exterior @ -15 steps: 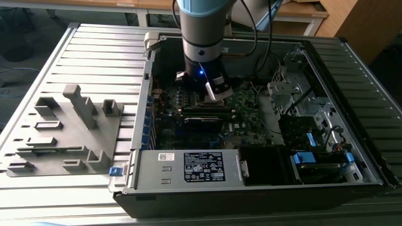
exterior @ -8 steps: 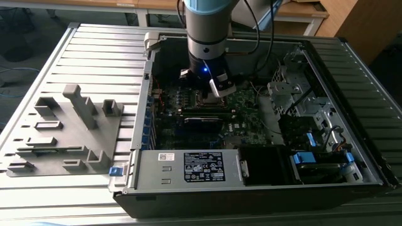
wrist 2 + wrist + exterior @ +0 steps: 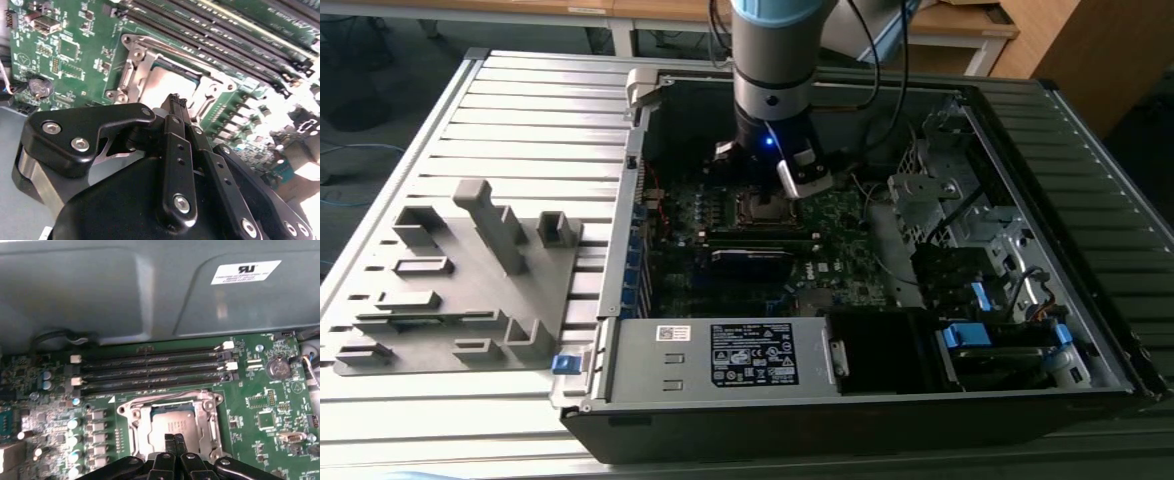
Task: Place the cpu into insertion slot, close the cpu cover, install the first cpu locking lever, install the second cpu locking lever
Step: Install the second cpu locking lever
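Arm stood vertical over the open computer case [image 3: 881, 390], claw [image 3: 175, 100] pointed down with fingers pressed together and empty, cpu [image 3: 175, 424] seated in the insertion slot [image 3: 134, 412] directly beneath the fingertips [image 3: 174, 440], cpu cover [image 3: 131, 75] lay around it.

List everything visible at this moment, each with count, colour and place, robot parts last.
Open desktop computer case: one, black and silver, on the ribbed metal table.
Ribbed metal table: one, grey, under everything.
Grey plastic fixture tray: one, on the table at the exterior view's left.
Green motherboard: one, inside the case.
Square grey metal-topped cpu: one, seated in the socket.
Shiny silver cpu cover frame: one, lying around the cpu.
Long black memory slots: four, beside the socket.
Round silver coin battery: one, on the board.
Silver metal box with white label: one, at the case's near edge.
Robot arm: one, blue and silver, above the socket.
Black hand: one, fingers together, over the cpu.
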Available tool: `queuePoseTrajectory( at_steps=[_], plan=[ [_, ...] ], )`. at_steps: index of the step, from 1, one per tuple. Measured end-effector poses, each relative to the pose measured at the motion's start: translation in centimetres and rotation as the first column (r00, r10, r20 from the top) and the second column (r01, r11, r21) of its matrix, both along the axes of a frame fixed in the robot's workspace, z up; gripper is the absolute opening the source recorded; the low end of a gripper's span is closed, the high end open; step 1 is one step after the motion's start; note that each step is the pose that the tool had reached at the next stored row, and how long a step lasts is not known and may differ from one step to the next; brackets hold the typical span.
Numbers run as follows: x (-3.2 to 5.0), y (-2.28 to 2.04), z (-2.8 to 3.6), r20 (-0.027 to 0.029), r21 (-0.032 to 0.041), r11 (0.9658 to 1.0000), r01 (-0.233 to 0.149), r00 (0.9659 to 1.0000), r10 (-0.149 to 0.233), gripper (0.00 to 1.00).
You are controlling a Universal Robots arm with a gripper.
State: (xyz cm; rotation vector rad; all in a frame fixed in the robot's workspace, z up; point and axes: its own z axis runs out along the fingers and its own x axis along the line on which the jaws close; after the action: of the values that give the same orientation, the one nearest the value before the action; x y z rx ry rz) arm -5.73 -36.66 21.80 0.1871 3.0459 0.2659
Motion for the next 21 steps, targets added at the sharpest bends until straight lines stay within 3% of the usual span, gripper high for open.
queuePoseTrajectory(
  at_steps=[2,7,8,21],
  plan=[
    [0.23,0.23,-0.01,-0.0001,-0.0127,0.9999,0.001,1.0000,-0.001,0.11],
    [0.48,0.64,-0.03,0.0000,-0.0649,0.9979,0.003,1.0000,-0.003,0.11],
    [0.48,0.69,-0.02,0.0000,-0.0685,0.9976,0.003,1.0000,-0.003,0.11],
    [0.48,0.83,0.27,0.0001,-0.0699,0.9975,0.003,1.0000,-0.003,0.11]
  ],
)
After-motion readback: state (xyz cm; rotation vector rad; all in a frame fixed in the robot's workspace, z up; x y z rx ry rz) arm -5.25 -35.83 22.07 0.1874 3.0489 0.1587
